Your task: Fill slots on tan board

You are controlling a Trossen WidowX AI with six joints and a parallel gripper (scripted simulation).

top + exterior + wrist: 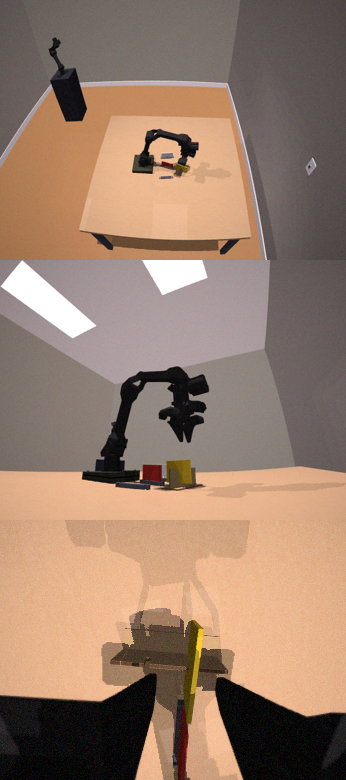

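1. Currently, I have my gripper (183, 162) (185, 441) (186, 682) partway open — neither wide nor pinched — with nothing between its fingers.
2. From the exterior, I see both tips pointing down above the yellow board (181, 167) (183, 469) (195, 662), well apart from its top edge; they touch nothing.
3. The yellow board stands upright in the tan board (178, 172) (173, 478) (125, 656), running crosswise to it. I can't tell from here whether it is fully seated.
4. My wrist view puts the yellow board between the two fingertips in outline, though it sits below them.
5. The red board (167, 164) (152, 472) (183, 742) stands in its holder near the tan board, on the arm-base side.
6. The white board (167, 155) (164, 470) stands farther off in its own holder — a third holder (165, 177) (132, 485) carries no board.
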